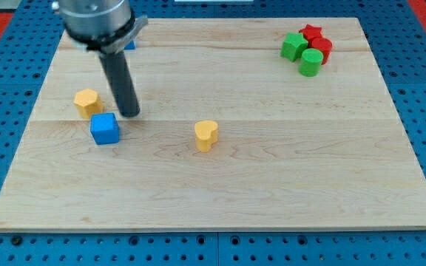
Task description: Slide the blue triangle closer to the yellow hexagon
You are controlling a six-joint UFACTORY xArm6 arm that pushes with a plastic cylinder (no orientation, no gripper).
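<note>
A blue block (pixel 130 45), mostly hidden behind the arm, peeks out near the board's top left; its shape cannot be made out. The yellow hexagon (pixel 87 101) lies at the view's left. A blue cube (pixel 104 128) sits just below and to the right of the hexagon. My tip (pixel 129 115) rests on the board right of the hexagon and just up-right of the blue cube, close to it but apart. The rod rises up toward the hidden blue block.
A yellow heart-shaped block (pixel 206 135) lies near the board's middle. At the top right a green cube (pixel 294 46), a red star (pixel 313 32), a red cylinder (pixel 321 48) and a green cylinder (pixel 310 62) cluster together. The wooden board (pixel 272 177) sits on a blue pegboard.
</note>
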